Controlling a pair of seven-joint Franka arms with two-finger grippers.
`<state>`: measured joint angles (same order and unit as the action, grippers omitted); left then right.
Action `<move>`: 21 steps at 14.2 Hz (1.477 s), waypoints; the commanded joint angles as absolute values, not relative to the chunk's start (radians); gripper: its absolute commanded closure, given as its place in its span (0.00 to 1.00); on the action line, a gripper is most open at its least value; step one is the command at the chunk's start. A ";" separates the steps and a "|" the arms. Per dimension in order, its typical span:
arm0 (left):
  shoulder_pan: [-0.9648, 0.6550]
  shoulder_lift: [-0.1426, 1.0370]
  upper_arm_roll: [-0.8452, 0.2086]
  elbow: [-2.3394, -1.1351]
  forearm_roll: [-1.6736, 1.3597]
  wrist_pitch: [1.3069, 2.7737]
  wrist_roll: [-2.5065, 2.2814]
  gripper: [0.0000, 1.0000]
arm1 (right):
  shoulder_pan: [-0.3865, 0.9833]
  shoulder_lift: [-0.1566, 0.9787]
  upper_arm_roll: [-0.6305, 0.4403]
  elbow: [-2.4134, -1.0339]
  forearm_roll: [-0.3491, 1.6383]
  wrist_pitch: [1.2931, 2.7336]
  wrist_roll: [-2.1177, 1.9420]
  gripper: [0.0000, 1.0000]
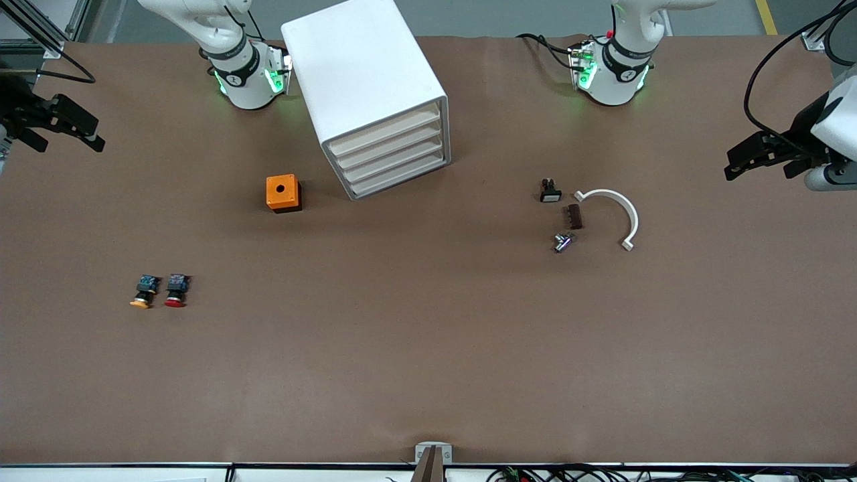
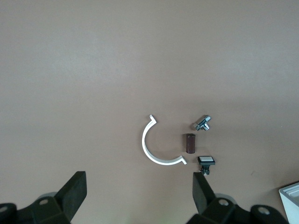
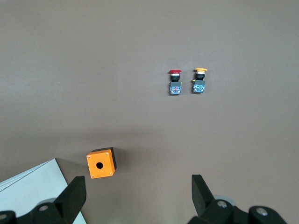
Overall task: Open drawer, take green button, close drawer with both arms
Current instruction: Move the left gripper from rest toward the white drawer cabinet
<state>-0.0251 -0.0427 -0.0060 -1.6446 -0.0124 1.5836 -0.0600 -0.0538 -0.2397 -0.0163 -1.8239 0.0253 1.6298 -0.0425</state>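
At table ends, left gripper (image 1: pixel 736 164) and right gripper (image 1: pixel 90 137) wait (both wide).

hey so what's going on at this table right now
Nothing is being handled yet. The left gripper and right gripper wait at their ends of the table, fingers open and empty. The white drawer cabinet has every drawer closed, and no green button is visible.

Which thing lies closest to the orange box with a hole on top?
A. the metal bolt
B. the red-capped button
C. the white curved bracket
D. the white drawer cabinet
D: the orange box sits right beside the white drawer cabinet; all other items lie farther off.
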 commanded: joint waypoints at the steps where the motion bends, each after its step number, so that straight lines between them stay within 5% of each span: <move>1: -0.020 -0.043 -0.012 -1.628 -0.006 1.560 -0.037 0.00 | -0.055 -0.265 -0.020 -1.842 0.020 1.626 -0.051 0.00; 10: -0.014 -0.006 -0.009 -1.620 -0.008 1.534 -0.055 0.00 | -0.055 -0.265 -0.018 -1.841 0.002 1.612 -0.049 0.00; 21: -0.023 0.253 -0.011 -1.617 -0.011 1.638 -0.060 0.00 | -0.055 -0.261 -0.018 -1.819 -0.002 1.621 -0.049 0.00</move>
<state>-0.0223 0.2178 -0.0057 -1.6411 -0.0124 1.6356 -0.0592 -0.0540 -0.2417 -0.0205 -1.8202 0.0130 1.6213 -0.0431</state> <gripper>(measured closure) 0.000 0.000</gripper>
